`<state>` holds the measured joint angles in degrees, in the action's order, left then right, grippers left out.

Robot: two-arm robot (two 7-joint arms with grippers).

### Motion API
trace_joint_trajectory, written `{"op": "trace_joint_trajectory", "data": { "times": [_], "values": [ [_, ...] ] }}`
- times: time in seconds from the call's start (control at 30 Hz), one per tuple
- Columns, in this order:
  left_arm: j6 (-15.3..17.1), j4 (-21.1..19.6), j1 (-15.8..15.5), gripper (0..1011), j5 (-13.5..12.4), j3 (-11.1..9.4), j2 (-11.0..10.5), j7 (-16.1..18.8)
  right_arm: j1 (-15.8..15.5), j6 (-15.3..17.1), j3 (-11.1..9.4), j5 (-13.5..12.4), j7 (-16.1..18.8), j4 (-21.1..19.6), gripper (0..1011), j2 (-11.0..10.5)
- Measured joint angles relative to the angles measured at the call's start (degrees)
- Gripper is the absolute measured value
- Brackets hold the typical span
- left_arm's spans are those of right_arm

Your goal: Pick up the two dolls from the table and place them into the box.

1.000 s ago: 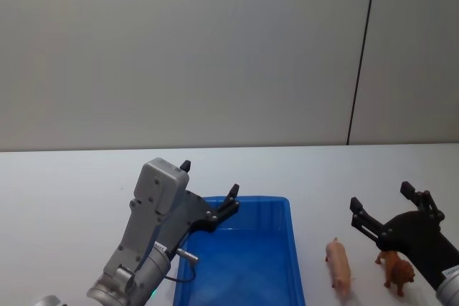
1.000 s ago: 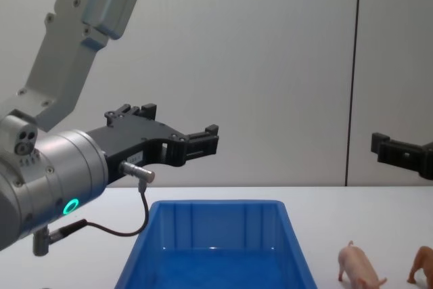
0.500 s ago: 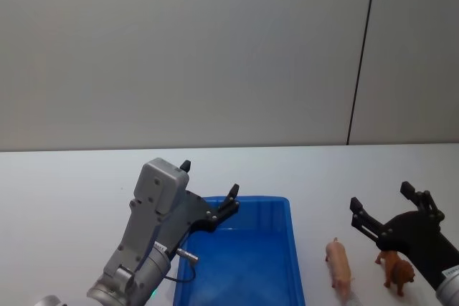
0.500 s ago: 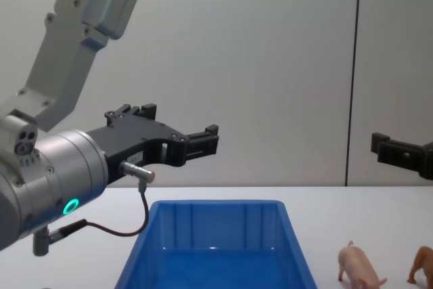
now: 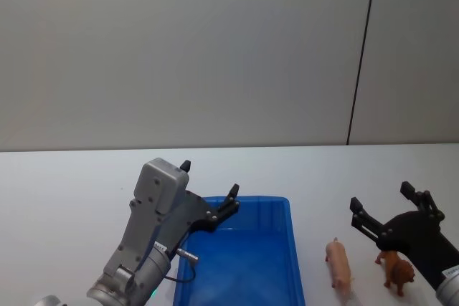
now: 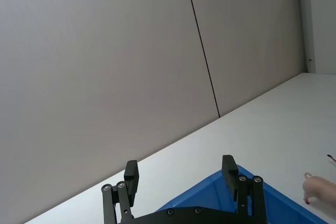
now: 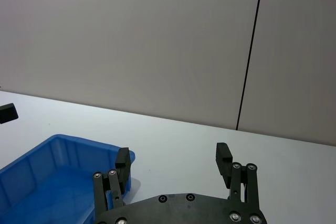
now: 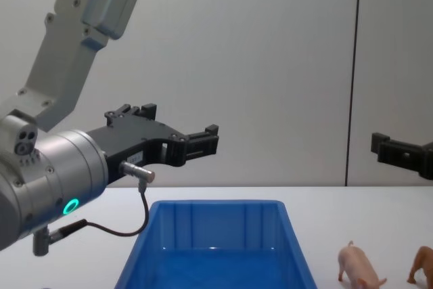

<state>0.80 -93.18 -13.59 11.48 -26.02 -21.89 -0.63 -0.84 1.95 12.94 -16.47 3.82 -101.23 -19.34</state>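
Black right gripper (image 5: 380,196) hovers with its jaws spread wide, holding nothing; below it the orange-brown toy animal (image 5: 396,271) stands on the white table (image 5: 72,191), the pink toy pig (image 5: 338,261) just to its left. The left gripper (image 5: 209,179), equally spread and empty, hangs above the blue bin (image 5: 258,199), over its left side

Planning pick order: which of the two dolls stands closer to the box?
The pale pink pig: it stands just right of the blue box, while the orange-brown doll is farther right, beyond the pig.
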Motion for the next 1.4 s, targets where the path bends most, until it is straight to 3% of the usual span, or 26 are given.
{"op": "trace_joint_trajectory", "data": {
  "times": [0.97,1.4],
  "values": [
    [0.0,0.0,0.0,1001,0.0,0.0,0.0,0.0,0.0,0.1,0.0,0.0,0.0,0.0,1001,0.0],
    [0.0,0.0,0.0,1001,0.0,0.0,0.0,0.0,0.3,3.1,-0.5,-0.3,-1.4,0.5,1001,0.2]
  ]
}}
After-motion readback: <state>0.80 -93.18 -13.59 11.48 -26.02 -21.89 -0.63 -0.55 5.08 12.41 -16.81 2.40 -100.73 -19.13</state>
